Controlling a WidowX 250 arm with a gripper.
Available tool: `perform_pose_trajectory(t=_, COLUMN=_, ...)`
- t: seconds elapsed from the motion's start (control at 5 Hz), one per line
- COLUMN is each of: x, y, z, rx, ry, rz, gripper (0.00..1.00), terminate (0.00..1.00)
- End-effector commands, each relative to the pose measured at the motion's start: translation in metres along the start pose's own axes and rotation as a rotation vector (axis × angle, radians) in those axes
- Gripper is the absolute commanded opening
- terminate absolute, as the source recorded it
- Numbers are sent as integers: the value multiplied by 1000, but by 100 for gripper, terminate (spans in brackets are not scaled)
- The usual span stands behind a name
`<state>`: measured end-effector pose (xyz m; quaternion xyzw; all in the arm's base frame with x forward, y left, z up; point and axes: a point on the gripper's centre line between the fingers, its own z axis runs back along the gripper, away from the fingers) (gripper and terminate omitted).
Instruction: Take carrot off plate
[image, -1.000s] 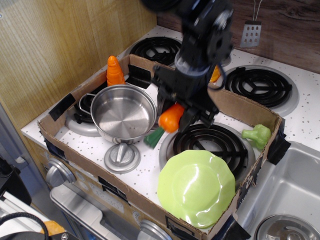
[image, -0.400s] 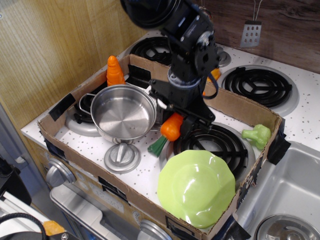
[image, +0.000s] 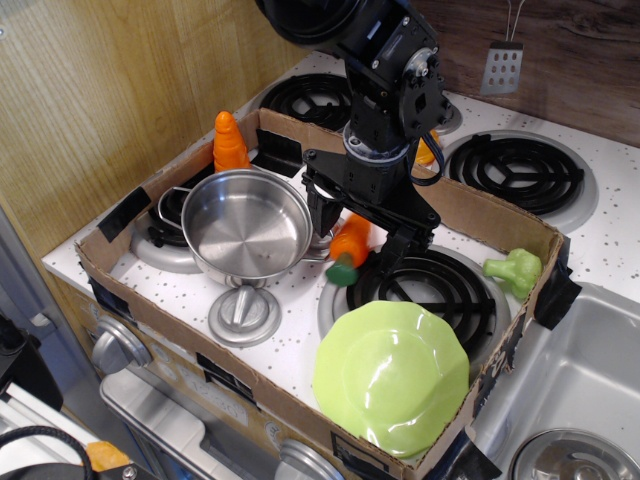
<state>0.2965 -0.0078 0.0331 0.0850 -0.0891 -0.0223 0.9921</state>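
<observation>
One carrot (image: 350, 247) lies near the middle of the frame, off the plate (image: 391, 376) and well above it, its dark green stem end pointing down-left, just right of the steel pot (image: 247, 226). The pincer (image: 362, 232) hangs over it — its dark fingers stand spread to either side of the carrot, released rather than clenched, though whether they touch it is unclear. The lime-green plate sits at the lower right, tilted against the cardboard box (image: 120, 225) wall. A ridged orange cone (image: 229, 143) stands upper left — a green broccoli (image: 514, 270) sits at the right.
</observation>
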Motion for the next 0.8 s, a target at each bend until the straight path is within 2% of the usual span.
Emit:
perform_pose_trajectory(t=0.0, x=7, y=-19, z=43, rx=80, ry=-3, rz=7, gripper=100, terminate=0)
perform_pose_trajectory(t=0.2, x=12, y=-29, z=75, rx=128, ry=16, rz=28, gripper=100, terminate=0)
perform_pose_trajectory(t=0.4, x=20, y=-33, z=95, rx=144, ry=28, rz=29, gripper=100, terminate=0)
perform_pose_trajectory(t=0.6, x=26, y=-32, z=98, rx=87, ry=-26, rz=29, gripper=100, terminate=100)
